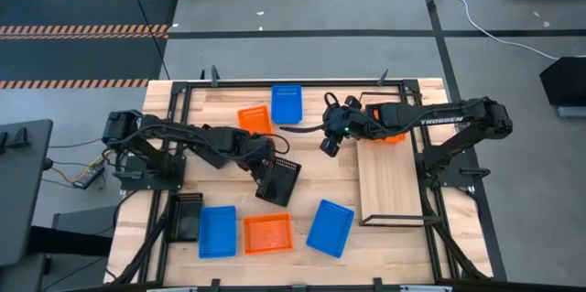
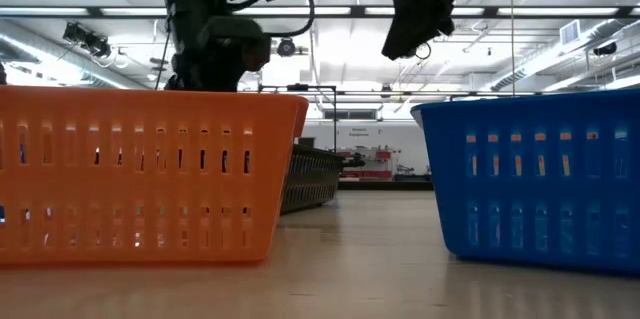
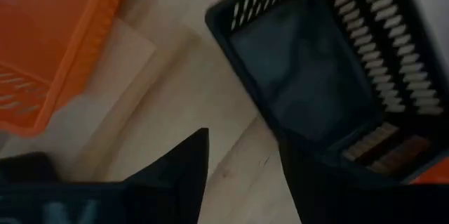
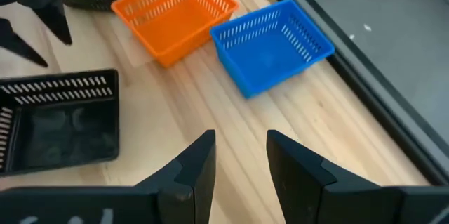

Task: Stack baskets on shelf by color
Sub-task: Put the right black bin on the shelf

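A black basket (image 1: 282, 182) (image 3: 316, 76) sits flat on the tabletop near the middle. My left gripper (image 1: 259, 164) (image 3: 242, 140) is open, just at the basket's far-left rim. My right gripper (image 1: 328, 146) (image 4: 240, 140) is open and raised above bare wood, left of the shelf (image 1: 394, 187). An orange basket (image 1: 392, 136) rests on the shelf's far end, partly hidden under my right arm. Another orange basket (image 1: 255, 119) (image 4: 175, 13) and a blue basket (image 1: 287, 102) (image 4: 270, 41) stand near the far edge. My left gripper's open fingers stand at the black basket's rim (image 3: 295, 143), one finger (image 3: 309, 182) in front of the rim's corner. Whether that finger touches the rim cannot be told. The basket lies flat on the table.
Along the near edge stand a second black basket (image 1: 186, 216), a blue one (image 1: 218, 231), an orange one (image 1: 267, 233) and another blue one (image 1: 330, 228). The shelf's near part is bare board. A black wire frame borders the table.
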Robot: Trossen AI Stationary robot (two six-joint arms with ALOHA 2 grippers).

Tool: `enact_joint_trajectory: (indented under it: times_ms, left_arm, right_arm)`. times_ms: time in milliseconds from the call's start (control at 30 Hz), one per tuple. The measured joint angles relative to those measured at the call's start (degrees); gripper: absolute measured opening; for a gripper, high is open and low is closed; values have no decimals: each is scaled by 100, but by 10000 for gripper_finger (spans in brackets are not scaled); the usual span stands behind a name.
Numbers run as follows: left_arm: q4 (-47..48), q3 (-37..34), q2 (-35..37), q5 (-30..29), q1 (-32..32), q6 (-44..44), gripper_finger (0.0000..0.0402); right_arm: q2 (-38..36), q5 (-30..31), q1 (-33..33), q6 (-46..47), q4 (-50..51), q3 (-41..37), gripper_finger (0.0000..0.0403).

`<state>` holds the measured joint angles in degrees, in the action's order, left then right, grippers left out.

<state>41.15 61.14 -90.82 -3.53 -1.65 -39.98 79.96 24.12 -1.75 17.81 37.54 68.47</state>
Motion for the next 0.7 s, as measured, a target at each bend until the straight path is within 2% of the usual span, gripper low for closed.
enact_joint_trajectory:
  times_ms: [333,600,700]
  left_arm:
    - [-214,0,-173,2,-61,-603,181]
    - [-305,2,-631,-101,-123,-579,181]
    - [-417,0,-856,-17,-120,-292,181]
  right_arm:
    - [-17,-8,-239,-735,-624,2,134]
    - [-17,-15,-448,-1016,-683,2,134]
    - [-17,-13,-537,-1155,-805,2,134]
